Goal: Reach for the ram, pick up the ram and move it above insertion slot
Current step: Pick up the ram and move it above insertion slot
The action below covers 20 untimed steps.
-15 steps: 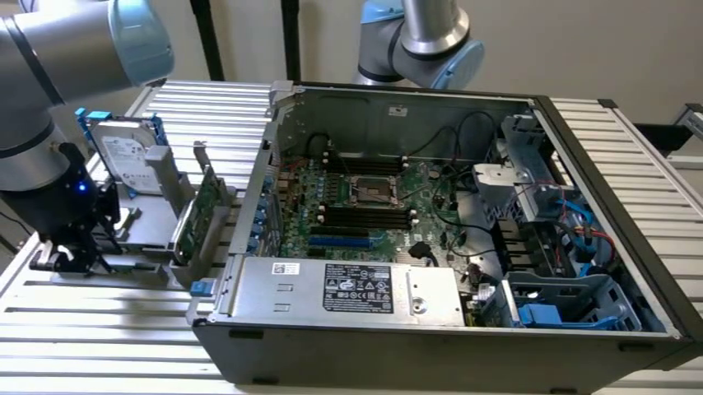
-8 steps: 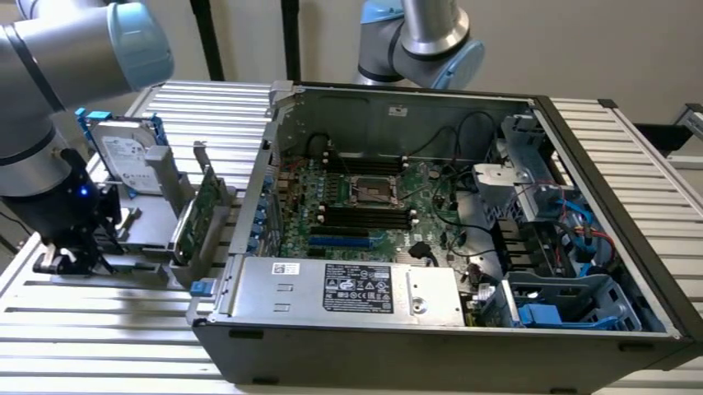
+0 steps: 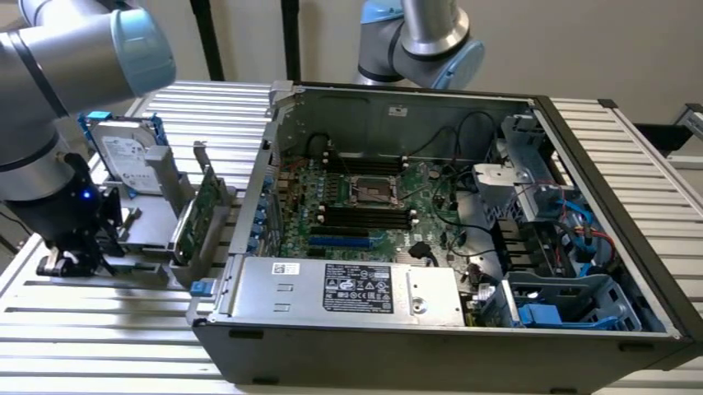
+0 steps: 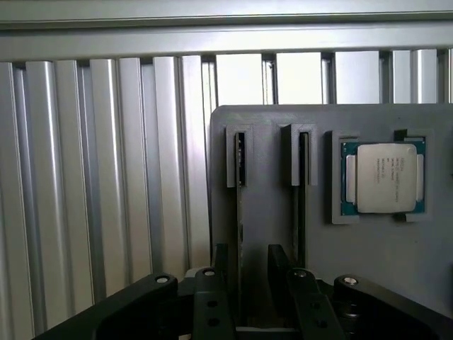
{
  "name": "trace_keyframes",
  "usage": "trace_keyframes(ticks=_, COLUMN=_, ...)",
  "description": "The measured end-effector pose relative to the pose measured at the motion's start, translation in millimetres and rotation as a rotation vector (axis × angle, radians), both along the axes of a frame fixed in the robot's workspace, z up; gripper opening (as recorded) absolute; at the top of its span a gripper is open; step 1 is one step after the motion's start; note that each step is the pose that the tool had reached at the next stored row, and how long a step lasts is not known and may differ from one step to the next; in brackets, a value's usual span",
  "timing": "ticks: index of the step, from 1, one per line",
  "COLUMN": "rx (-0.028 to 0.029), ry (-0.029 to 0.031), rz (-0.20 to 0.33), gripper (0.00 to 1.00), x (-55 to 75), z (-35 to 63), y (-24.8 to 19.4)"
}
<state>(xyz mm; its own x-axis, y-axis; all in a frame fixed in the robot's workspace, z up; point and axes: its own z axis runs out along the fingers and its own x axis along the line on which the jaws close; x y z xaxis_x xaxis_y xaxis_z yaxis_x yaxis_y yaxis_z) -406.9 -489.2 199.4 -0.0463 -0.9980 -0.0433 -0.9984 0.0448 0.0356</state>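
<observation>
In the wrist view the ram (image 4: 241, 159) stands edge-on in the left groove of a grey holder block (image 4: 269, 212); it shows as a thin dark-green strip. My gripper (image 4: 248, 258) is open, with its two black fingers (image 4: 221, 273) straddling that groove and a gap left on each side of the stick. In the exterior view the gripper (image 3: 79, 257) is down low at the holder on the exterior view's left, outside the computer case. The black memory slots (image 3: 368, 217) lie on the motherboard inside the open case.
A processor chip (image 4: 386, 177) sits in a recess of the holder beside the grooves. A silver hard drive with blue rails (image 3: 127, 152) and an upright green expansion card (image 3: 197, 216) stand between the gripper and the case wall (image 3: 258, 189). A second arm (image 3: 423, 41) stands behind the case.
</observation>
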Motion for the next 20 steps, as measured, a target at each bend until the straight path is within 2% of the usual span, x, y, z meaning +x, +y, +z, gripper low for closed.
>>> trace_keyframes(ticks=12, rx=0.0, ry=0.0003, rz=0.024, gripper=0.36, x=1.0, z=-4.0, y=0.0)
trace_keyframes(ticks=14, rx=0.0, ry=0.0004, rz=0.027, gripper=0.34, x=1.3, z=-4.4, y=0.0)
trace_keyframes(ticks=16, rx=0.0, ry=0.0004, rz=0.03, gripper=0.22, x=1.7, z=-4.7, y=-0.1)
trace_keyframes(ticks=17, rx=0.0001, ry=0.0005, rz=0.03, gripper=0.22, x=1.9, z=-4.8, y=0.0)
trace_keyframes(ticks=18, rx=0.0001, ry=0.0008, rz=0.03, gripper=0.15, x=2.0, z=-4.8, y=-0.1)
trace_keyframes(ticks=20, rx=0.0001, ry=0.001, rz=0.03, gripper=0.15, x=2.1, z=-4.8, y=0.0)
